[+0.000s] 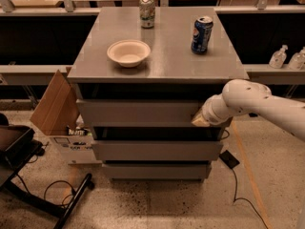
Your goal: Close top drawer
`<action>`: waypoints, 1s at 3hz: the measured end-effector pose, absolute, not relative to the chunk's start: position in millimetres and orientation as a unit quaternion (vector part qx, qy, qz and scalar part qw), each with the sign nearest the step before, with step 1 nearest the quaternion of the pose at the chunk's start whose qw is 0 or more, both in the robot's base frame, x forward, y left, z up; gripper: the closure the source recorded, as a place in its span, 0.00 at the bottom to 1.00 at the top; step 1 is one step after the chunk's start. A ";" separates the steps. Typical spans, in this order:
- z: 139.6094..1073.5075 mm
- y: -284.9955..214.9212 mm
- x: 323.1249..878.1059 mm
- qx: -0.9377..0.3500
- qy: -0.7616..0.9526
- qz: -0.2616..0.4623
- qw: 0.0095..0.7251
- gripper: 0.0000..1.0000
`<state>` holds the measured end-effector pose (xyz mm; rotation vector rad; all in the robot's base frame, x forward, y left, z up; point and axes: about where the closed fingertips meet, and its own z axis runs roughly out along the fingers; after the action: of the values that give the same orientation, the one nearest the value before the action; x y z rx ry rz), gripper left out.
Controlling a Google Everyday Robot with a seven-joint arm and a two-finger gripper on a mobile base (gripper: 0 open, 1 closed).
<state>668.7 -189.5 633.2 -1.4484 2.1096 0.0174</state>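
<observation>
The top drawer (138,112) is the uppermost of three grey metal drawers in the cabinet. Its plain flat front stands out a little from the cabinet body, with a dark gap above it under the cabinet top (167,63). My gripper (200,119) is at the end of the white arm that reaches in from the right. It sits against the right end of the top drawer's front, near its lower edge. The fingertips show at the end of the arm.
On the cabinet top stand a white bowl (128,52), a blue can (201,34) and a second can (147,11). The two lower drawers (157,150) stand below. A cardboard box (55,104) leans at the left. A black chair base (28,175) and cables lie on the floor.
</observation>
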 end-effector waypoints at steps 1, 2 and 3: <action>633.2 -188.8 665.5 -0.542 0.790 0.007 0.287 1.00; 635.2 -169.3 599.4 -0.595 0.768 0.023 0.235 1.00; 654.1 -156.3 530.2 -0.654 0.736 0.033 0.170 1.00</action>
<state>530.2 -156.3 654.1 -1.8592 2.0915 0.0943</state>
